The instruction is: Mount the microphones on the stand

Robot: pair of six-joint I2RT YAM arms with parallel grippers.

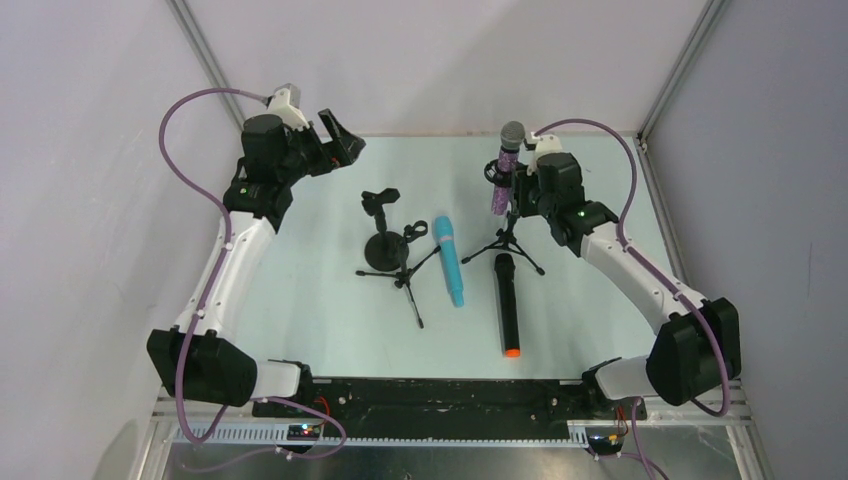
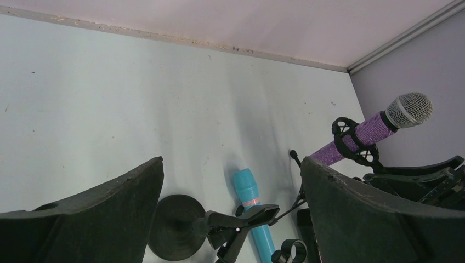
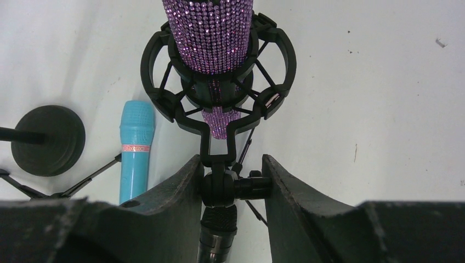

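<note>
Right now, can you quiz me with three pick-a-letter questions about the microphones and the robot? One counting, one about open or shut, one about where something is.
1. How many microphones lie flat on the table? A) one B) two C) three
2. The left end effector is: A) open and empty B) shut on a microphone C) shut on a stand
3. Where is the purple glittery microphone? A) flat on the table B) in the left end effector C) in the shock mount of the tripod stand

Answers:
1 B: only the light-blue microphone and the black microphone with the orange end lie there.
2 A: its fingers stand wide apart with nothing between them.
3 C: the ring-shaped mount circles its handle and holds it up.
</note>
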